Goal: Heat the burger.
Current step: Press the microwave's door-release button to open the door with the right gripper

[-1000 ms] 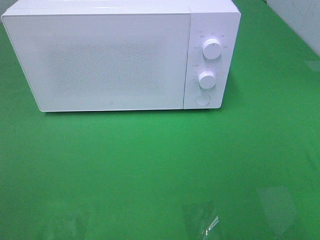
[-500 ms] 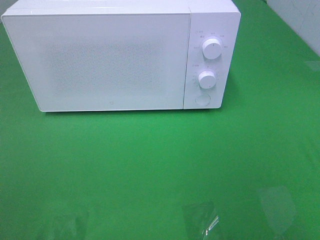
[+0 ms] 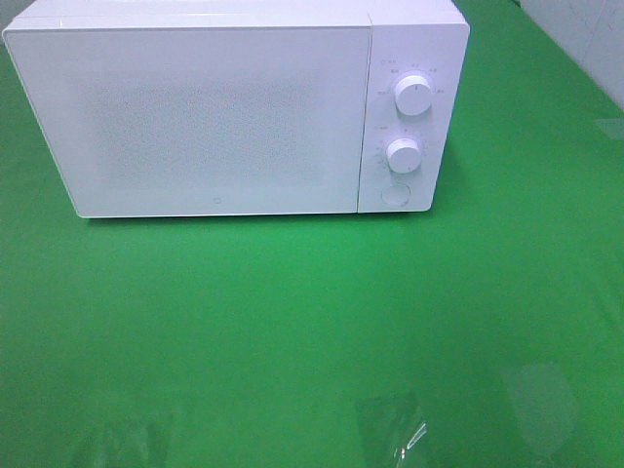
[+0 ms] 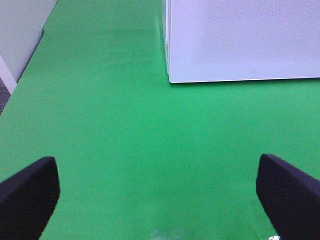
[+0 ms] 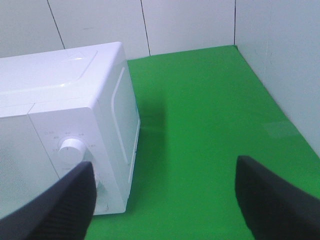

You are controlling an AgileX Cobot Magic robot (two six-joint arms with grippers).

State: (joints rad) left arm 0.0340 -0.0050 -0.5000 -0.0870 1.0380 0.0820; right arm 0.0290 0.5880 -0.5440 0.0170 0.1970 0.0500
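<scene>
- Plainly, the white microwave (image 3: 234, 107) sits toward 11 o'clock on the green table (image 3: 292, 322) in the high view. Its front faces the arms' side, probably so that both can reach the door and the controls.
- The door (image 3: 195, 117) is shut flat against the body, and its speckled window shows nothing behind it.
- The control panel (image 3: 409, 58) lies at 3 o'clock of the door. On it the upper knob (image 3: 414, 97) stands at 12 o'clock of the lower knob (image 3: 403, 154), and the round button (image 3: 395, 194) at 6 o'clock of that knob.
- The burger appears in none of the three views. Whether it sits behind the closed door cannot be told, and the bare cloth in front of the oven carries none.
- The left gripper (image 4: 159, 192) hangs over open cloth on the door side, the oven's lower corner ahead of it. Its jaws are spread wide and released, with nothing between its dark fingers (image 4: 30, 195) and nothing touched.
- The right gripper (image 5: 167, 200) looks at the panel end of the oven. Its jaws are likewise parted and empty, though less fully, and its fingers (image 5: 272, 197) are clear of the casing.
- Judged from this, each arm waits on its own side: the left suits the door, the right suits the knobs.
</scene>
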